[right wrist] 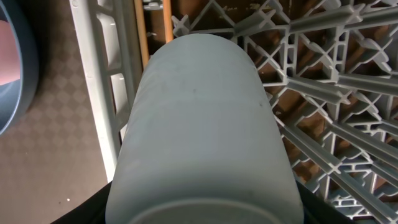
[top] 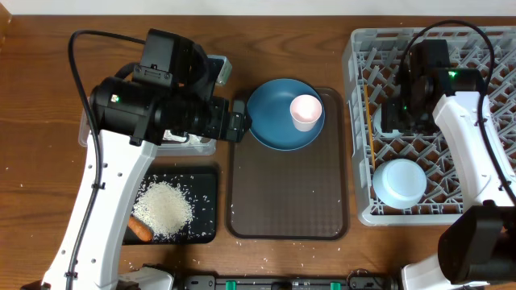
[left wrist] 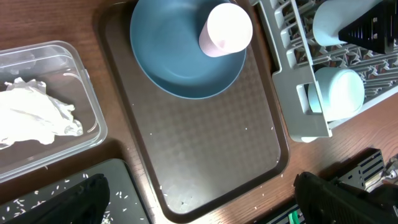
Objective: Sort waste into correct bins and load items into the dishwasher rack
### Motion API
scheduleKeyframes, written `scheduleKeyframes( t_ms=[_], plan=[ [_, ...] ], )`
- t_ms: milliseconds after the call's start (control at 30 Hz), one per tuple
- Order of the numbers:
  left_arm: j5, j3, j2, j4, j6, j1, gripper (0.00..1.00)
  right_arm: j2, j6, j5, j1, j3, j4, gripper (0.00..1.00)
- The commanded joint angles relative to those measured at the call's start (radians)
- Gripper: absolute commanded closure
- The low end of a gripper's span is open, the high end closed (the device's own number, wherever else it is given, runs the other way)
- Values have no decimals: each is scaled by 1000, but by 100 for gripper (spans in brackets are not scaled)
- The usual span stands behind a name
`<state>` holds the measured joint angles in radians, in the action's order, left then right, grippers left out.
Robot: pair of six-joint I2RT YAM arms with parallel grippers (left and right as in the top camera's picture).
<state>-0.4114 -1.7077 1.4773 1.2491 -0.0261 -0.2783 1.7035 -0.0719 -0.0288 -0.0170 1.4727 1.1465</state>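
Observation:
My left gripper (left wrist: 205,208) is open and empty above the left edge of the brown serving tray; overhead it (top: 238,126) sits by the blue plate's left rim. The blue plate (top: 278,117) lies on that tray with the pale pink cup (top: 306,111) standing on it. My right gripper (top: 389,119) is shut on the light-blue cup (right wrist: 199,124), held on its side over the dishwasher rack (top: 476,161). The pale bowl (top: 401,182) sits upside down in the rack. Wooden chopsticks (right wrist: 144,37) lie along the rack's left wall. Crumpled paper (left wrist: 37,118) lies in the clear tub (left wrist: 87,93). Rice (top: 164,208) and the carrot (top: 140,230) lie in the black tray (top: 205,181).
The brown serving tray (top: 290,201) lies between the bins and the rack. Loose rice grains are scattered on the wood near the tray's front edge (left wrist: 273,177). My left arm covers most of the clear tub overhead.

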Motion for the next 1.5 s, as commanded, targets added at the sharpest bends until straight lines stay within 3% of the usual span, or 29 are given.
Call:
scheduleKeyframes(
  t_ms=[0,467,533,633,733,967,1200,1467],
  plan=[
    [10,-3,6,0,-1,3,3,5,-14,16,8,3,2,78],
    [9,-3,6,0,-1,3,3,5,-21,34,8,2,2,78],
    [10,-3,6,-1,-1,3,3,5,-21,34,8,2,3,73],
    [9,-3,6,0,-1,3,3,5,-21,34,8,2,3,55],
    [10,-3,6,0,-1,3,3,5,-21,33,8,2,3,46],
    [9,-3,6,0,-1,3,3,5,-21,34,8,2,6,43],
    [10,-3,6,0,-1,3,3,5,-21,33,8,2,13,29],
    [10,-3,6,0,-1,3,3,5,-21,34,8,2,17,27]
  ],
)
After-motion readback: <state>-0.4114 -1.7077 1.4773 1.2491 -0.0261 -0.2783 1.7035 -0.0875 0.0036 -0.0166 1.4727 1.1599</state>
